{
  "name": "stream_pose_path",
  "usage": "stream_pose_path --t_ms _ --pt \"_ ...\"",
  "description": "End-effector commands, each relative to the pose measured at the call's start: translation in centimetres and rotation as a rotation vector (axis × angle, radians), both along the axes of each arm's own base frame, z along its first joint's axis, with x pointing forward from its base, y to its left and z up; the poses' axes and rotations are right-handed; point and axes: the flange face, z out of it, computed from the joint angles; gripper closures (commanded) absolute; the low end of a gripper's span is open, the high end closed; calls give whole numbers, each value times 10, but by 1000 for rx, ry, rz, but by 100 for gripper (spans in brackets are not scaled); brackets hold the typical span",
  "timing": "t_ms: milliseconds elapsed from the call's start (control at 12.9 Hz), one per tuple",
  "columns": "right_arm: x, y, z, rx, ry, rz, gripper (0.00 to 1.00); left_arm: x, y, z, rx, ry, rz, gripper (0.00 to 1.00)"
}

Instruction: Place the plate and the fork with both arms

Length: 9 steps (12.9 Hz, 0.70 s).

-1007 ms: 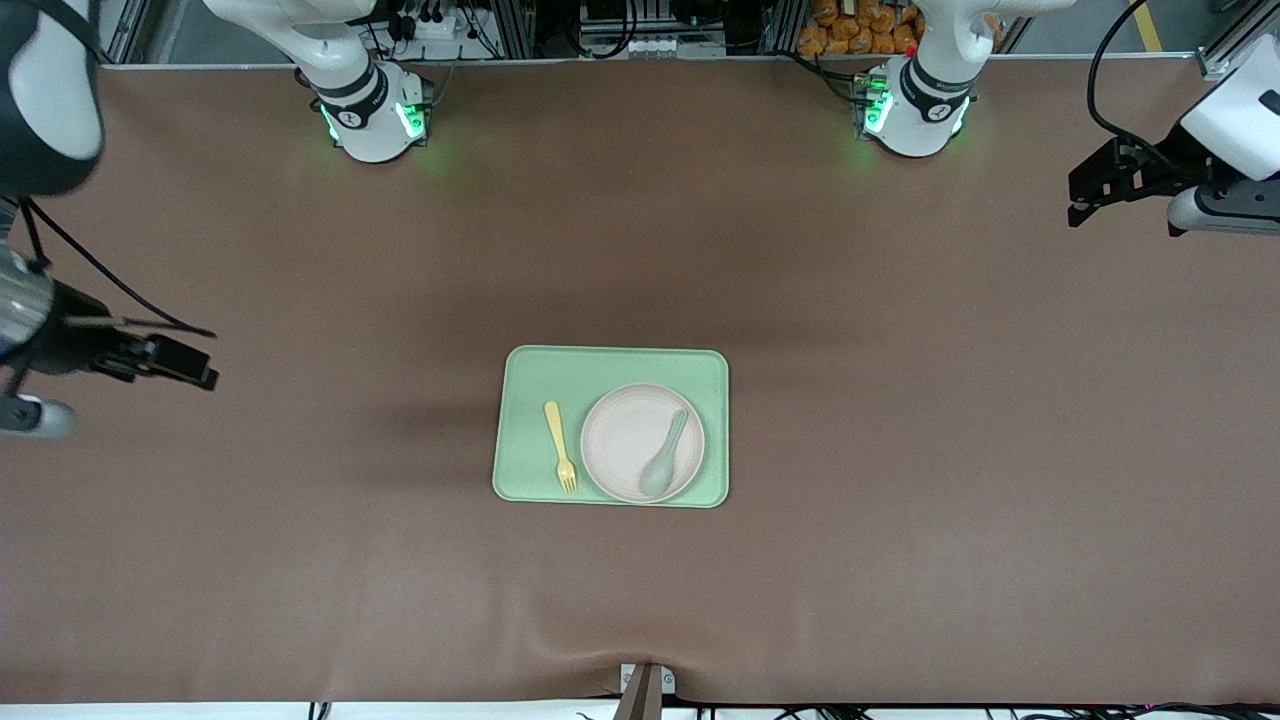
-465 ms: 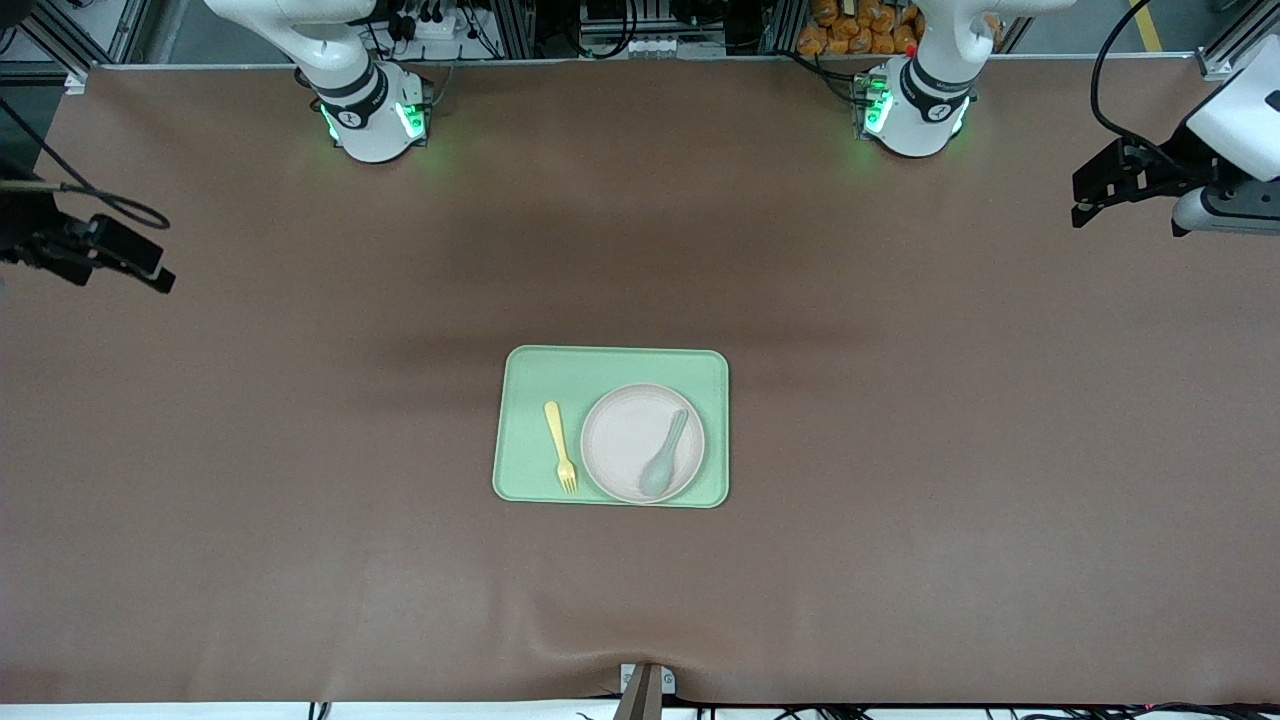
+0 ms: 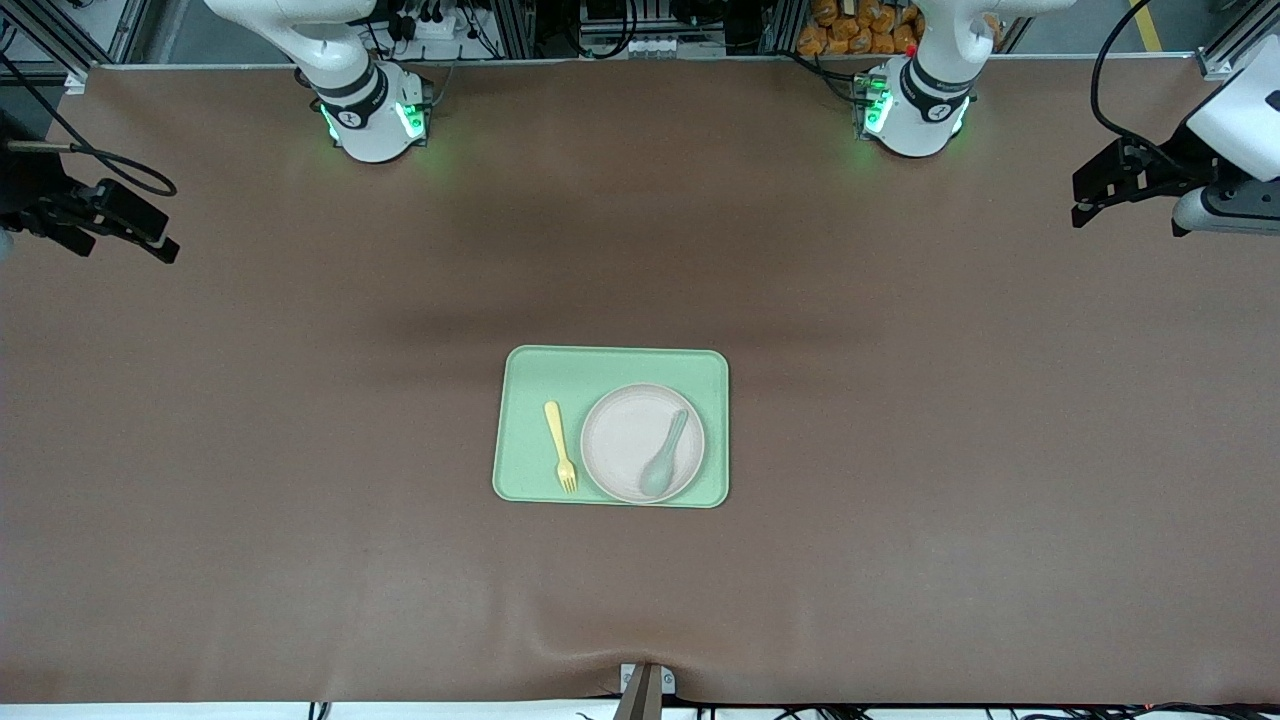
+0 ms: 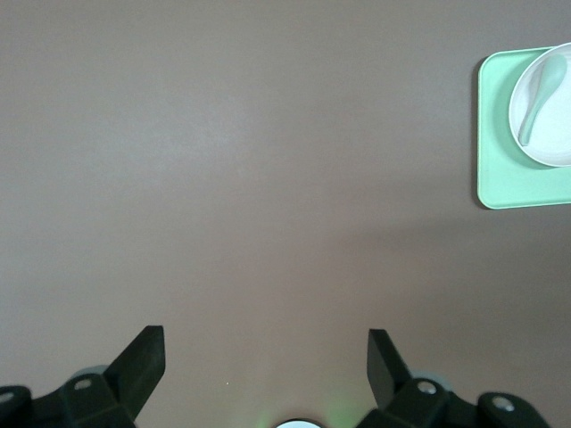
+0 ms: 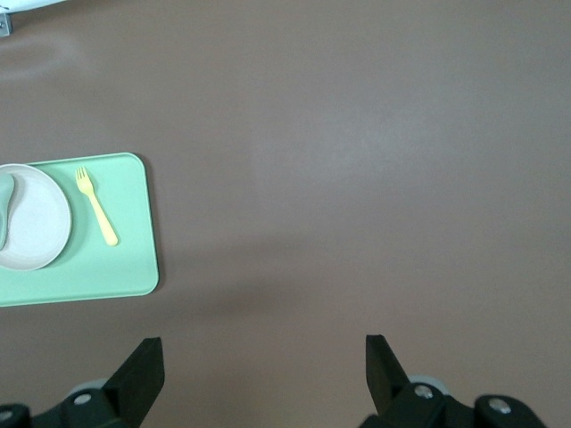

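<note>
Plate (image 3: 642, 443) lies flat on the light-green tray (image 3: 610, 365), in the half toward the left arm's end of the table, its rim close to the tray edge nearest the front camera. Spoon (image 3: 664, 456) rests inside the plate, bowl toward the front camera and handle slanting away toward the robot bases. Fork (image 3: 560, 445) lies on the bare tray surface just beside the plate, on the side toward the right arm's end, not touching it. Its long axis runs nearly straight from the bases to the front camera, with a slight slant; the tines point toward the front camera and the handle toward the bases.

Tray sits near the middle of the brown table (image 3: 900, 520), long sides parallel to the table's length.

Left gripper (image 4: 266, 357) hangs over bare table at the left arm's end, fingers spread wide and holding nothing. Right gripper (image 5: 264, 358) hangs over bare table at the right arm's end, fingers likewise spread and empty. Both grippers are well apart from the tray.
</note>
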Motion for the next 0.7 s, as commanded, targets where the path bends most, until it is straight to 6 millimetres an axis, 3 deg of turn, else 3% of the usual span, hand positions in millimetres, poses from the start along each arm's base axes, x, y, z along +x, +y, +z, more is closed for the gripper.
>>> stream_pose_path --t_ms 0,387,620 --pt "17 -9 8 -13 -21 -1 0 -5 2 5 -18 -3 -1 0" --pt "27 -5 0 -136 -6 46 0 -6 1 5 -20 -2 -2 0" --pt "27 -4 -3 -113 0 49 0 -6 0 5 -22 -1 -6 0"
